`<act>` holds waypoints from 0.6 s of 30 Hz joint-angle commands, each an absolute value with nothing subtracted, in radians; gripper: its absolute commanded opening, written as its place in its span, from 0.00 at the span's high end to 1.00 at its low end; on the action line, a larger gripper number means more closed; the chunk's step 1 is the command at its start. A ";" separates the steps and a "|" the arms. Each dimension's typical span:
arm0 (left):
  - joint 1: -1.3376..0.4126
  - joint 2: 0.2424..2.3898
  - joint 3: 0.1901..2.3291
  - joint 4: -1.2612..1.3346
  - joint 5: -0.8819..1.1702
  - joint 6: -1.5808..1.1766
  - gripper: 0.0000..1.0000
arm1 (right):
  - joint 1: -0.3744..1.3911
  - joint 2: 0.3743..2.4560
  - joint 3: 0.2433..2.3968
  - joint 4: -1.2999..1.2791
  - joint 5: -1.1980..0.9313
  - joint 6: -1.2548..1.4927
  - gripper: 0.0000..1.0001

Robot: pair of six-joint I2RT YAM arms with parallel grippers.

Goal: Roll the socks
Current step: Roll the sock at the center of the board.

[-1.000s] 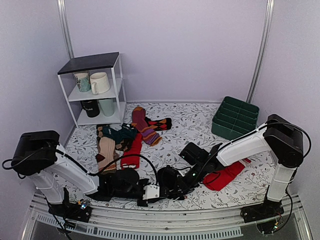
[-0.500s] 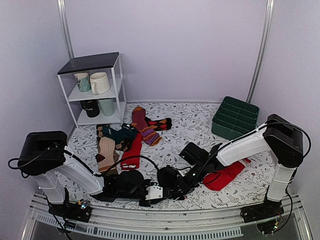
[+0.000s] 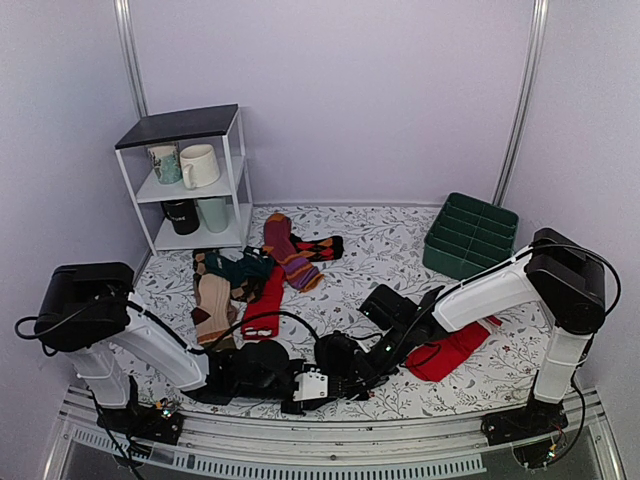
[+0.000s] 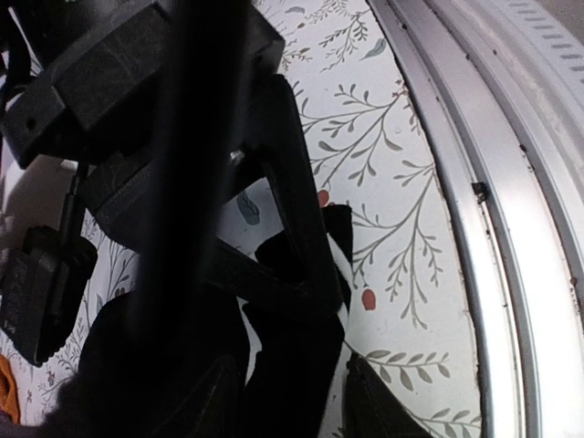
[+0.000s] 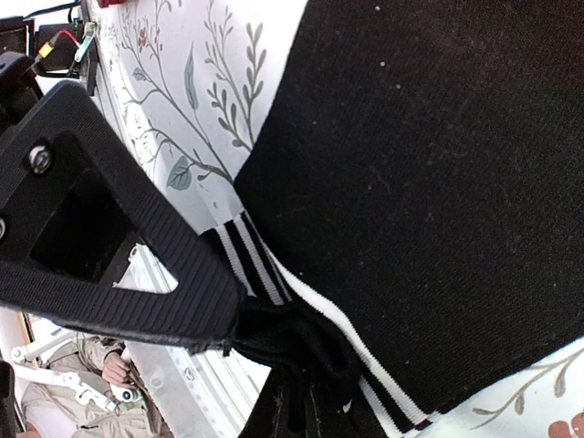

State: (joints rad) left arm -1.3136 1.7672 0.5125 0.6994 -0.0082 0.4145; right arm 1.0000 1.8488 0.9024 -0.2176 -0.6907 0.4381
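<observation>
2 things should make this roll tight: the right gripper (image 5: pixel 265 342) holding the striped cuff taut, and the left gripper (image 3: pixel 306 388) tucking fabric evenly. Black socks (image 5: pixel 420 164) lie at the table's (image 3: pixel 400 250) near edge, between both arms. Right jaws pinch the bunched cuff; the left jaws are partly spread.

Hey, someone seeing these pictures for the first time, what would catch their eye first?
The two arms meeting low at the front, with the right gripper pinching the white-striped cuff of the black socks. After that, the heap of coloured socks left of centre, and a red sock lying below the right arm.
</observation>
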 commanded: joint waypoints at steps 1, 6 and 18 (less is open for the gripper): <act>-1.330 1.771 0.514 0.740 0.001 0.408 0.59 | 1.001 1.916 0.856 -0.335 -0.620 0.454 0.92; -1.329 1.787 0.518 0.735 0.015 0.389 0.60 | 1.001 1.917 0.847 -0.325 -0.624 0.462 0.92; -1.330 1.829 0.565 0.670 0.025 0.373 0.72 | 1.002 1.916 0.830 -0.308 -0.629 0.476 0.92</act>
State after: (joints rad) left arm -1.3155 1.7897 0.5278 0.7116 0.0143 0.3897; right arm 0.9955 1.8492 0.8883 -0.1913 -0.7052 0.4599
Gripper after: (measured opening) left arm 0.293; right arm 0.079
